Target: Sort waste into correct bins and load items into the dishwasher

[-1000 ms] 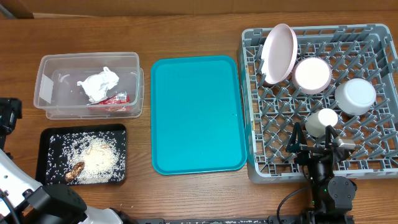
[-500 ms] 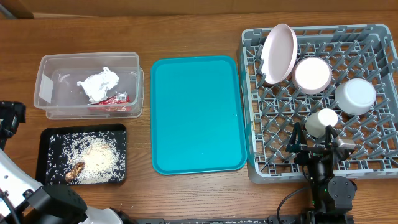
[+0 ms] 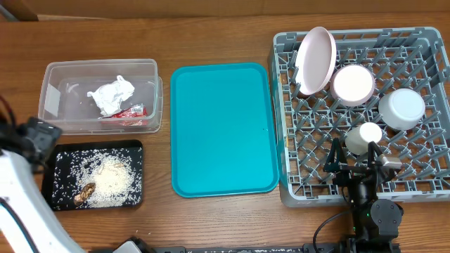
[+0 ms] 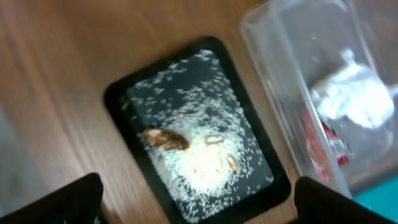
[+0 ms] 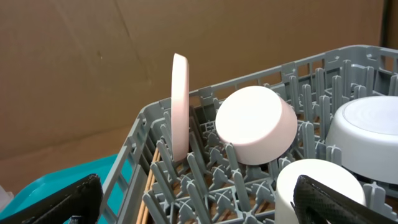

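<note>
The black tray (image 3: pixel 49 156) holds rice and brown food scraps and also shows in the left wrist view (image 4: pixel 124 93). The clear bin (image 3: pixel 151 69) holds a crumpled white paper (image 3: pixel 111 95) and a red wrapper (image 3: pixel 130 112). The teal tray (image 3: pixel 221 130) is bare. The grey dish rack (image 3: pixel 285 140) holds a pink plate (image 3: pixel 315 60), a pink bowl (image 3: pixel 352 83), a white bowl (image 3: pixel 402 108) and a white cup (image 3: pixel 363 136). My left gripper (image 3: pixel 41 135) (image 4: pixel 199 208) is open and empty above the black tray's left edge. My right gripper (image 3: pixel 354 156) (image 5: pixel 199 205) is open and empty over the rack's front, beside the cup (image 5: pixel 317 186).
The wooden table runs round all containers. The rack's upright tines (image 5: pixel 249 168) stand between my right fingers. The pink plate (image 5: pixel 180 106) stands on edge at the rack's far left. The clear bin (image 4: pixel 298 81) lies right beside the black tray.
My left arm has swung in from the table's left edge toward the black tray and the clear bin. The right arm and all the dishes have not moved.
</note>
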Available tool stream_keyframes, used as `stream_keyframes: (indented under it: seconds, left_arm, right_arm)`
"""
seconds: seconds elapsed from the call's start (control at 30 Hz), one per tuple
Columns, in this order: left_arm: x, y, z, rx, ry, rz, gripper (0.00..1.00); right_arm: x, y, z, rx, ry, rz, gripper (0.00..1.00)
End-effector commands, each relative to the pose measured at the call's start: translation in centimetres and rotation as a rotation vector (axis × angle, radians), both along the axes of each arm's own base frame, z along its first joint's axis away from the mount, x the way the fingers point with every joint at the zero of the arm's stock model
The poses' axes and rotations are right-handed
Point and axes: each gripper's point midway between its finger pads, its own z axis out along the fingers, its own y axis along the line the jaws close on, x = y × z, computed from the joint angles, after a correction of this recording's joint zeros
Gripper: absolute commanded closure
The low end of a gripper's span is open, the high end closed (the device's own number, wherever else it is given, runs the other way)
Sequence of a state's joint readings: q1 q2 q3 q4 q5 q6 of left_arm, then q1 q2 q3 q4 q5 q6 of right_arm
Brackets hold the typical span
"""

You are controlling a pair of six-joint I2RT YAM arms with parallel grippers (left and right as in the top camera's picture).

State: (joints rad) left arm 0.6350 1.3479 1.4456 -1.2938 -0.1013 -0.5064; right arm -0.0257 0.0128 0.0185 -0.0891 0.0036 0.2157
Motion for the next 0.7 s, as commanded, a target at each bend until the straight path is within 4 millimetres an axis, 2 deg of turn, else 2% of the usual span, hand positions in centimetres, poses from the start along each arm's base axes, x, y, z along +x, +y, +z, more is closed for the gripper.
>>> stream_keyframes:
  seconds: [0.0,0.17,0.4,0.53,0.67]
  left_arm:
    - [0.5,-2.5,-1.0,0.055,-0.019,-0.211,0.00]
    - [2.5,-5.9,-3.0,0.135,-0.117,-0.375,0.00]
    - [4.8,-10.6,-4.7,0.250,-0.255,-0.629,0.00]
    - [5.5,-13.2,-5.6,0.335,-0.319,-0.793,0.00]
    - [5.4,-14.5,-6.7,0.391,-0.366,-0.876,0.00]
  right_arm:
    - [0.0,0.0,-0.2,-0.004,-0.004,0.000,0.00]
    - [0.0,0.0,-0.2,-0.004,-0.004,0.000,0.00]
    - [0.0,0.0,-0.2,-0.004,-0.004,0.000,0.00]
    - [0.0,0.0,-0.2,-0.004,-0.004,0.000,0.00]
    - [0.0,0.0,-0.2,-0.004,-0.004,0.000,0.00]
